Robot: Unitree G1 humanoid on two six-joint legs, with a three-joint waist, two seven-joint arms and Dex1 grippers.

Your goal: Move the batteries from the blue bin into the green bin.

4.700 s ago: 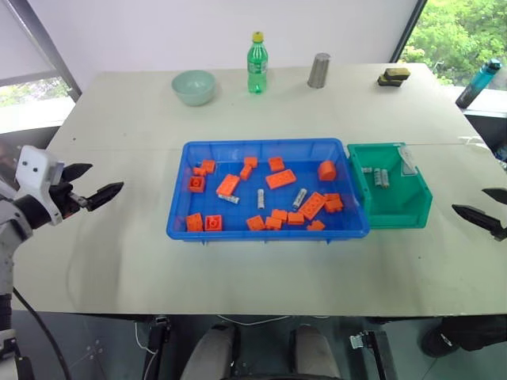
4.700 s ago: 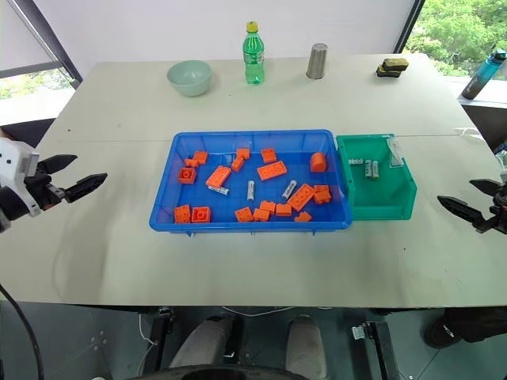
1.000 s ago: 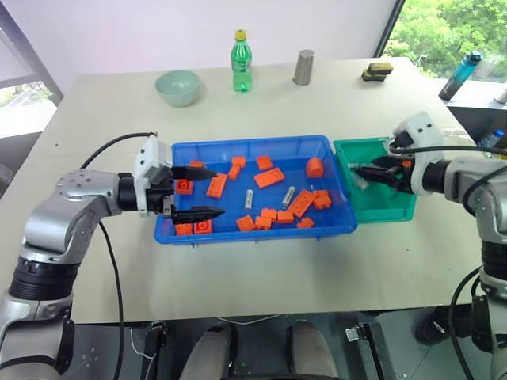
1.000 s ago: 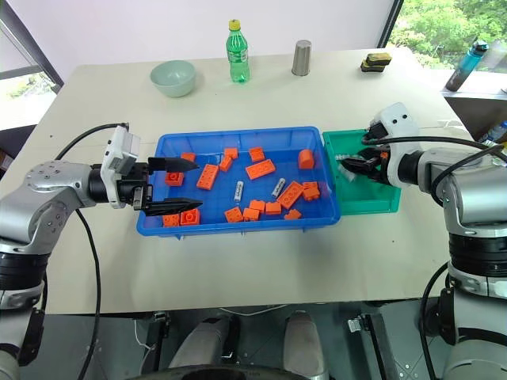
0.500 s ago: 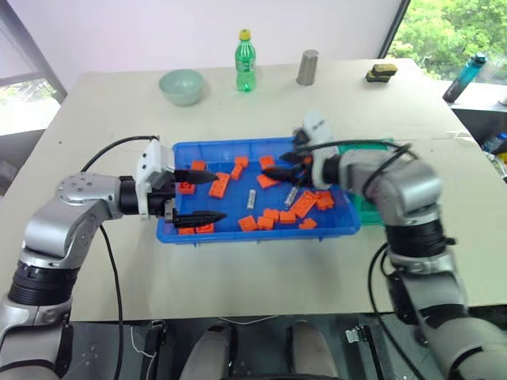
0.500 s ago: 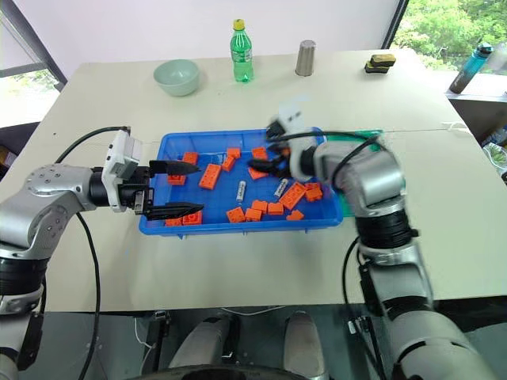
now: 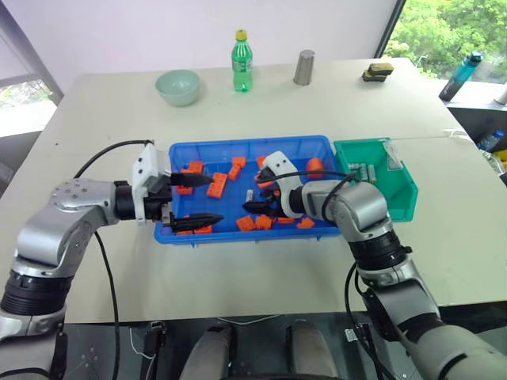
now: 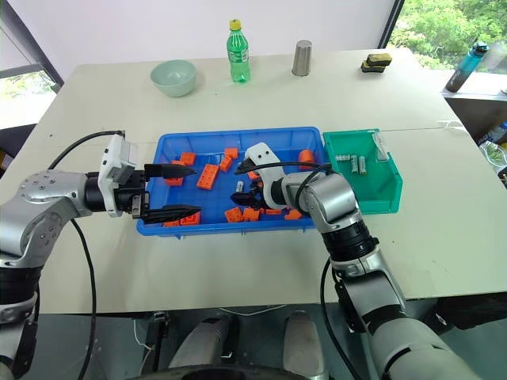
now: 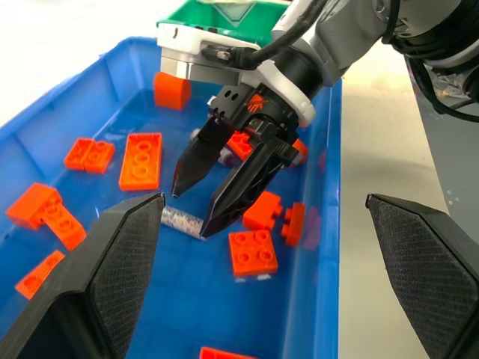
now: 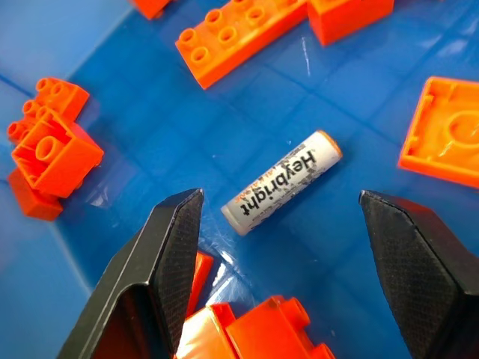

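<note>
The right gripper [image 10: 273, 224] hovered jaws apart over a battery [image 10: 281, 182] lying among orange bricks [image 8: 209, 176] in the blue bin [image 8: 238, 226]; green bin [image 8: 382, 202] at 3 o'clock; left gripper [image 8: 184, 191] jaws apart at 9 o'clock.

The blue bin [image 8: 158, 150] is sitting mid-table with the green bin [image 8: 390, 202] right up against its right side. Bricks [image 8: 208, 176] are lying scattered all over the tray floor, and one battery [image 10: 281, 182] is lying flat among them near the middle. A few more batteries [image 8: 353, 164] are resting inside the bin on the right. Behind both, along the far edge, a bowl [image 8: 173, 77] is sitting to the left, a bottle [image 8: 238, 51] is standing next to it, then a cup [image 8: 300, 58] further right.
</note>
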